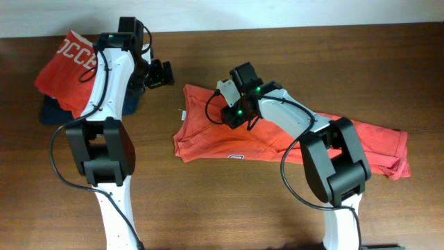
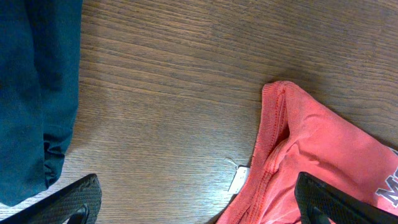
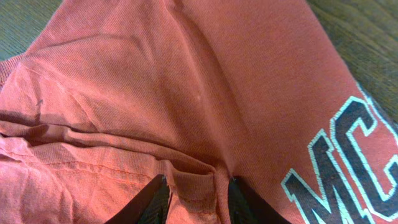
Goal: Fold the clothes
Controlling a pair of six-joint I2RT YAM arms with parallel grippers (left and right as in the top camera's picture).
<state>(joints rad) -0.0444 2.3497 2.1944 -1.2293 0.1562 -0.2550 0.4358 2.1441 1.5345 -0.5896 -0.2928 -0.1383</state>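
Right tool (image 3: 196,204) is closing around a raised fold of the T-shirt (image 3: 186,93), one dark finger on each side of the ridge, and creases in the cloth run toward the fingers. The fabric is coral-red cotton, with dark block letters outlined in a pale colour just right of the tool. From overhead, the T-shirt lies crumpled in a long band across the middle of the counter (image 1: 208,208), reaching toward the right side, and the right tool sits on its upper left part. Past the shirt's ribbed edge and small white tag (image 2: 238,180), the left tool (image 2: 202,206) hangs spread wide over bare wood, touching neither. Farther off, at the far left corner, a folded red garment (image 1: 66,62) with white letters rests on a dark navy garment (image 1: 50,111).
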